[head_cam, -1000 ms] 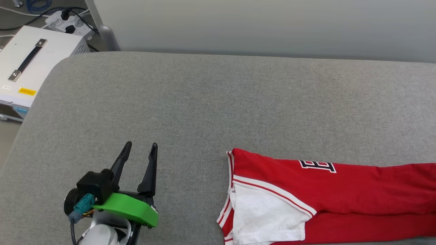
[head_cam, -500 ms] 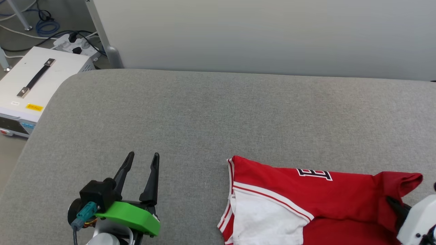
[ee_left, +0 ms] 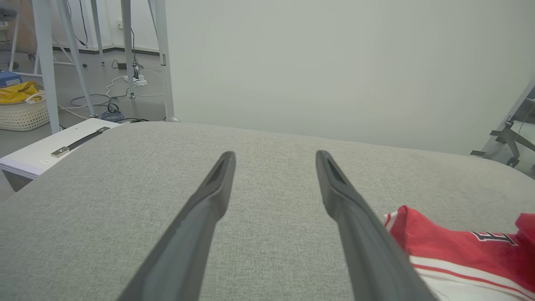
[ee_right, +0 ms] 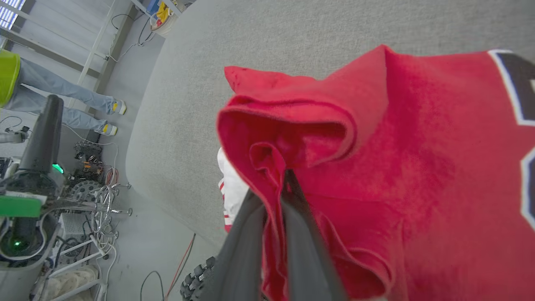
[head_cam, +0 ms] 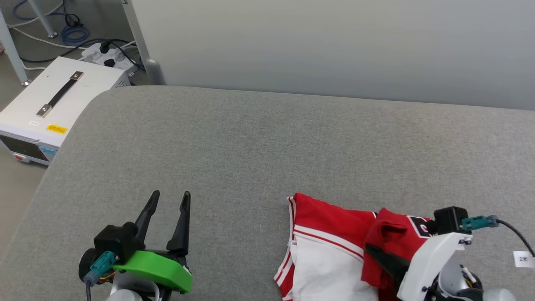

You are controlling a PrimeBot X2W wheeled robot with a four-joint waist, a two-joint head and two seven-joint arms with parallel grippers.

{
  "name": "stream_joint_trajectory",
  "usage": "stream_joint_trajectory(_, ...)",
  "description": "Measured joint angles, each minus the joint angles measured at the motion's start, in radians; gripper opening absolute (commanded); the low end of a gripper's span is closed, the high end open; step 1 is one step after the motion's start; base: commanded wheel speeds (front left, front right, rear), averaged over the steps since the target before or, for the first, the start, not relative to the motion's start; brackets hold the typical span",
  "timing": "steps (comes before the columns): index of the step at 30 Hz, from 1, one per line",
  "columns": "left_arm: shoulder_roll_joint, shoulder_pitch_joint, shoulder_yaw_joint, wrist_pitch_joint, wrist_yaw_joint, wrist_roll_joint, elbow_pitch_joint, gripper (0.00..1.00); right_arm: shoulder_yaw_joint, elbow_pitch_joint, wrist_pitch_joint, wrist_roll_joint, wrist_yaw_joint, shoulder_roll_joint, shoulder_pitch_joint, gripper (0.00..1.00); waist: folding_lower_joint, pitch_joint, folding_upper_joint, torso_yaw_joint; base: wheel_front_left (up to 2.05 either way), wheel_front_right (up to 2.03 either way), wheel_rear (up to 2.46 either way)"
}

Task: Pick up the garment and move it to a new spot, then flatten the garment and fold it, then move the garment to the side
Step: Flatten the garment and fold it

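The garment, a red jersey with a white sleeve and striped trim, lies on the grey padded table at the front right. Its right part is lifted and doubled back over the rest. My right gripper is shut on that raised red fold, with part of a black letter showing beside it. In the right wrist view the two fingers pinch the garment's bunched red cloth at the gripper. My left gripper stands open over bare table to the left of the jersey. The left wrist view shows the gripper holding nothing, the garment to its right.
A white case with a black handle sits on the floor past the table's rounded left corner, with a power strip and cables behind it. A pale wall panel runs along the far edge. A person's legs stand beyond the table.
My right gripper has come in from the right, carrying the red end of the jersey leftward over itself. The head camera has shifted. The left gripper stays open.
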State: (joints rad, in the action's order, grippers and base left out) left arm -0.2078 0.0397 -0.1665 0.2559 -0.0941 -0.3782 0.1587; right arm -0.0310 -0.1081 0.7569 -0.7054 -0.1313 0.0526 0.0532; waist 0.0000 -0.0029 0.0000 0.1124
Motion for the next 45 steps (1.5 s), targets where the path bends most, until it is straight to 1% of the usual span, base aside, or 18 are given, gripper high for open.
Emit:
stream_joint_trajectory(6,0.010,0.000,0.001,0.000,-0.007,0.005,0.016,1.00,-0.125,0.148,-0.117,-0.055,0.000,-0.002,-0.064,0.00,0.0000,0.002,0.0000,0.024,0.00,0.00,0.00)
stream_joint_trajectory(14,0.014,0.002,0.001,0.000,-0.009,0.009,0.021,1.00,-0.202,0.329,-0.249,-0.074,0.000,-0.004,-0.151,0.00,0.0000,0.015,0.0000,0.053,0.00,0.00,0.00)
stream_joint_trajectory(16,0.015,0.002,0.001,0.000,-0.010,0.009,0.021,1.00,-0.225,0.366,-0.268,-0.082,0.000,-0.004,-0.168,0.55,0.0000,0.021,0.0000,0.059,0.00,0.00,0.00)
stream_joint_trajectory(17,0.015,0.002,0.001,0.000,-0.012,0.009,0.021,1.00,-0.235,0.379,-0.270,-0.090,0.000,-0.003,-0.173,1.00,0.0000,0.023,0.0000,0.061,0.00,0.00,0.00)
stream_joint_trajectory(19,0.015,0.002,0.002,0.000,-0.013,0.010,0.021,1.00,-0.281,0.400,-0.282,-0.104,0.000,-0.002,-0.179,1.00,0.0000,0.027,0.0000,0.064,0.00,0.00,0.00)
stream_joint_trajectory(24,0.016,0.002,0.008,0.000,-0.016,0.015,0.026,1.00,-0.396,0.403,-0.315,-0.150,0.000,-0.006,-0.181,1.00,0.0000,0.028,0.0000,0.065,0.00,0.00,0.00)
stream_joint_trajectory(28,0.017,0.003,0.010,0.000,-0.016,0.020,0.027,1.00,-0.442,0.387,-0.341,-0.178,0.000,-0.006,-0.196,1.00,0.0000,0.027,0.0000,0.058,0.00,0.00,0.00)
stream_joint_trajectory(31,0.019,0.003,0.010,0.000,-0.016,0.021,0.027,1.00,-0.446,0.364,-0.362,-0.165,0.000,-0.006,-0.215,1.00,0.0000,0.026,0.0000,0.049,0.00,0.00,0.00)
stream_joint_trajectory(34,0.020,0.003,0.010,0.000,-0.017,0.023,0.026,1.00,-0.426,0.339,-0.388,-0.068,0.000,-0.007,-0.237,1.00,0.0000,0.023,0.0000,0.039,0.00,0.00,0.00)
stream_joint_trajectory(35,0.021,0.003,0.010,0.000,-0.017,0.024,0.026,1.00,-0.415,0.326,-0.398,-0.014,0.000,-0.005,-0.247,1.00,0.0000,0.023,0.0000,0.035,0.00,0.00,0.00)
stream_joint_trajectory(38,0.024,0.003,0.010,0.000,-0.018,0.027,0.023,1.00,-0.377,0.280,-0.437,0.113,0.000,0.021,-0.273,1.00,0.0000,0.021,0.0000,0.024,0.00,0.00,0.00)
stream_joint_trajectory(39,0.026,0.003,0.011,0.000,-0.018,0.030,0.018,1.00,-0.330,0.234,-0.473,0.210,0.000,0.076,-0.294,1.00,0.0000,0.021,0.0000,0.012,0.00,0.00,0.00)
stream_joint_trajectory(41,0.028,0.003,0.010,0.000,-0.018,0.030,0.010,1.00,-0.282,0.207,-0.500,0.267,0.000,0.122,-0.304,1.00,0.0000,0.021,0.0000,0.004,0.00,0.00,0.00)
stream_joint_trajectory(42,0.035,0.003,0.010,0.000,-0.021,0.031,-0.004,1.00,-0.226,0.175,-0.542,0.346,0.000,0.193,-0.306,1.00,0.0000,0.023,0.0000,-0.007,0.00,0.00,0.00)
stream_joint_trajectory(45,0.044,0.003,0.007,0.000,-0.021,0.035,-0.011,1.00,-0.154,0.153,-0.580,0.392,0.000,0.241,-0.305,1.00,0.0000,0.025,0.0000,-0.019,0.00,0.00,0.00)
